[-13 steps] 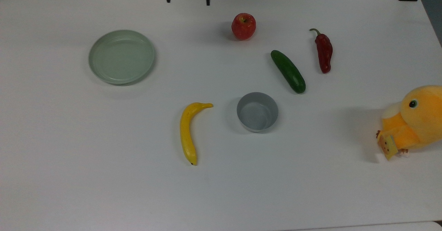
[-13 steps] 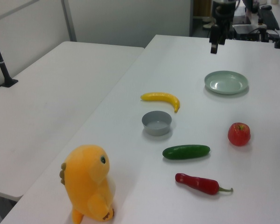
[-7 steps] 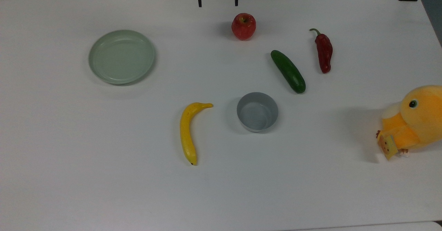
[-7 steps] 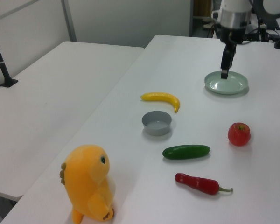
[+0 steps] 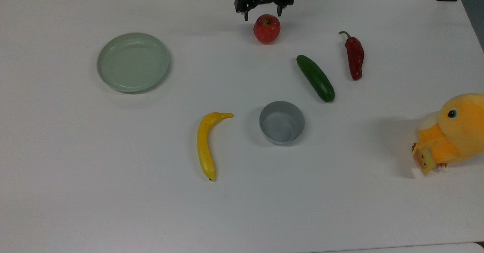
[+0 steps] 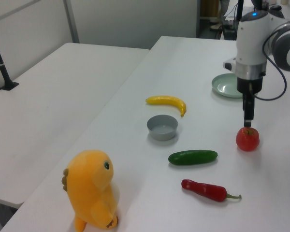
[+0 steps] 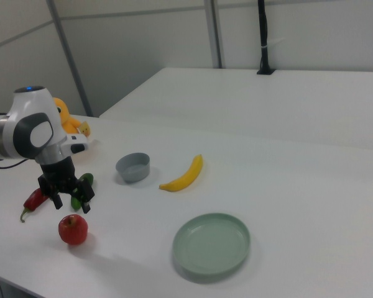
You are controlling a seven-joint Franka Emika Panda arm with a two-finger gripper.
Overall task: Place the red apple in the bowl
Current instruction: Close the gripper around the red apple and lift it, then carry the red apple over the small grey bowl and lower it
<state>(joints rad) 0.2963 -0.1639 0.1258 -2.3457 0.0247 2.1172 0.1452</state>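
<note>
Starting from the near edge of the table [image 5: 113, 207] in the top view, the banana [image 5: 206, 143] is lying closest, with the bowl [image 5: 281, 122] just beyond it toward the top view's right, sitting empty near the middle of the surface. At the top view's right edge a plush toy [image 5: 453, 132] is standing. Farther back, the cucumber [image 5: 315, 78] and the chili [image 5: 354, 58] are lying between the bowl and the far edge, while the plate [image 5: 133, 62] is resting well apart toward the top view's left. Farthest of all, the apple [image 5: 267, 28] is sitting upright on the table close to the far edge, stem up.

The gripper [image 5: 262, 16] is hovering right over the apple, its fingers spread wide and straddling it from above; in the left view the fingertips [image 6: 248, 123] are hanging just above the stem, apparently not touching the fruit.

The task looks to be barely underway: the approach seems nearly finished, but nothing is gripped. Still to come, by my reading, are the descent around the apple, the closing, the lift, the carry toward the near side past the cucumber, and the release into the bowl.
</note>
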